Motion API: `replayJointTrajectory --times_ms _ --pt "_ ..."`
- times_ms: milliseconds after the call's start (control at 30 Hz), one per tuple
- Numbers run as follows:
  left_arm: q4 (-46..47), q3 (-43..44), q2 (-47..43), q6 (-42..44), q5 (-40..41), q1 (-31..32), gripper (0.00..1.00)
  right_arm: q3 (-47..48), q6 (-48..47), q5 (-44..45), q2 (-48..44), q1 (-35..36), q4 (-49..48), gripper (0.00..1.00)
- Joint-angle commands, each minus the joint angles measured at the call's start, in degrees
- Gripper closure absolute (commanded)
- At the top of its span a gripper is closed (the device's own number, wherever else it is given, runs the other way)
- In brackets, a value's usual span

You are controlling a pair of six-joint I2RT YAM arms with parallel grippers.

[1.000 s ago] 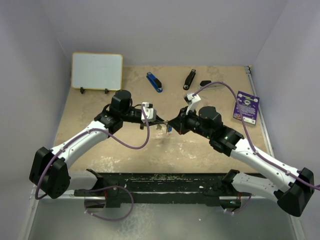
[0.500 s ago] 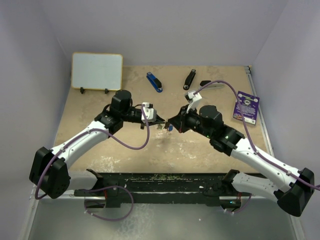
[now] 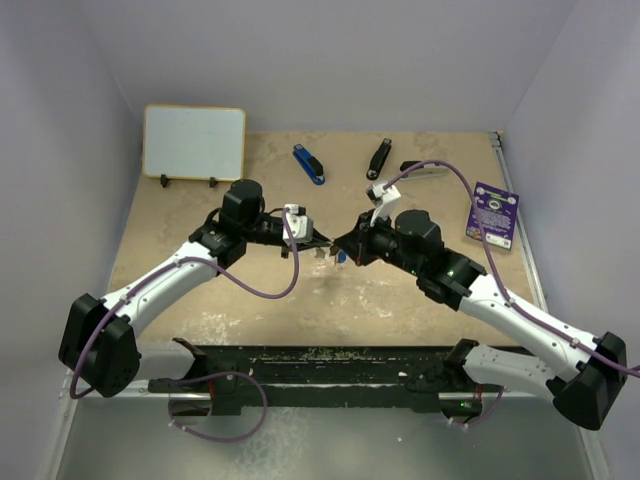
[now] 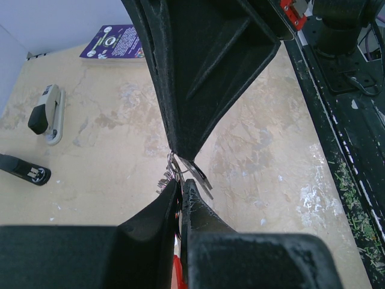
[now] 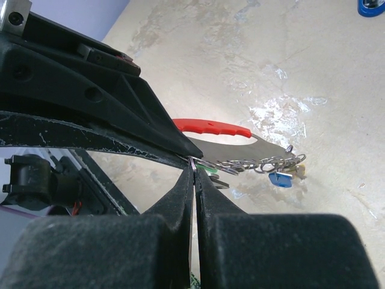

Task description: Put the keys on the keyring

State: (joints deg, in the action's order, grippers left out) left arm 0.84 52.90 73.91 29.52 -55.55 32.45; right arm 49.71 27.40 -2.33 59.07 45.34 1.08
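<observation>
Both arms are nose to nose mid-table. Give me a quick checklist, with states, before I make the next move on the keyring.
1. Left gripper shut on the thin silver keyring with a red oval fob: ok.
2. Right gripper shut on what looks like a green-headed key: ok, though the key is mostly hidden.
3. Key tip entered in the ring's split: cannot tell, the fingertips cover it.
4. Short chain and blue tag dangle clear of both grippers: ok.
5. Blue stapler and black stapler lie well away from both arms: ok.
</observation>
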Motion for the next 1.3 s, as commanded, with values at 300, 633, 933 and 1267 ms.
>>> replayJointTrajectory --times_ms 300,633,933,1267 --pt "4.08 2.66 -1.14 -0.35 -2.58 0.51 0.96 1.86 -0.24 3.30 -1.97 0.10 -0.29 1.00" --pt "5.11 2.70 -1.04 -0.35 -1.89 0.51 0.96 1.96 0.20 2.62 -2.32 0.10 -0.03 1.00" --pt "6.15 2.49 -1.06 -1.01 -1.16 0.51 0.96 1.66 0.47 2.50 -2.64 0.10 0.67 1.00" --pt "6.30 2.21 -1.35 -1.13 -1.62 0.51 0.96 2.13 0.64 4.18 -2.93 0.11 0.59 1.00"
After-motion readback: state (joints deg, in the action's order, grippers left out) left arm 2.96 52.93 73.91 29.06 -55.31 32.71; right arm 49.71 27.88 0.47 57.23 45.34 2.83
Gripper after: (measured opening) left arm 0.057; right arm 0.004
